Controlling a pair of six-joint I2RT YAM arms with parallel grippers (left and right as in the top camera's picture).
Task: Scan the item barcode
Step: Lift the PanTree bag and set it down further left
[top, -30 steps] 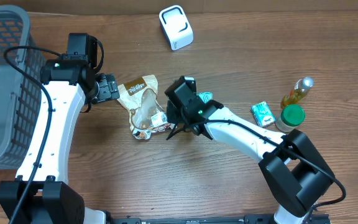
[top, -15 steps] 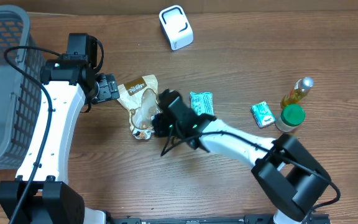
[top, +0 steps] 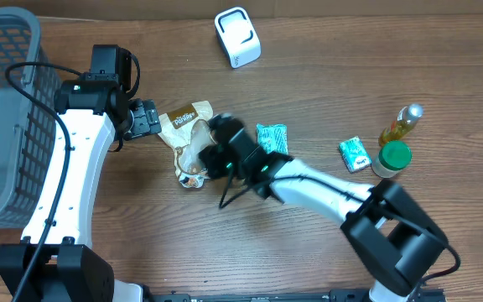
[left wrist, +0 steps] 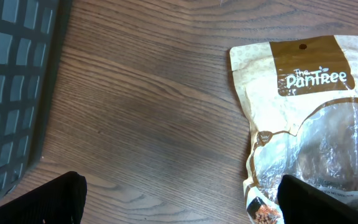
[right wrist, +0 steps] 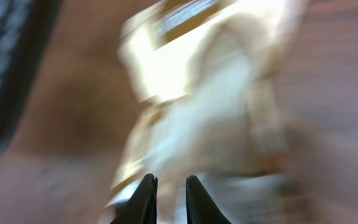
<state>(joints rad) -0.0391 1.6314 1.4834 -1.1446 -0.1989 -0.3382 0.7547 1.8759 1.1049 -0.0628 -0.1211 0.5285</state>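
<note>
Wooden table (top: pixel 325 75), left pincer (left wrist: pixel 179 185) wide beside snack pouch (left wrist: pixel 309 124), right pincer (right wrist: pixel 168 190) narrowly parted over it.

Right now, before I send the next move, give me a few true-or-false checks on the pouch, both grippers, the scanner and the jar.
1. The snack pouch lies on the table, outside the grey basket. True.
2. The left gripper is shut on the pouch. False: its fingers stand wide open with nothing between them, and the pouch lies just ahead.
3. The white scanner stands at the far side of the table, apart from the pouch. True.
4. The right gripper is over the teal packet. False: it is at the pouch, and the packet lies beside its arm.
5. The green-lidded jar is in the basket. False: it stands on the right, next to the oil bottle.
</note>
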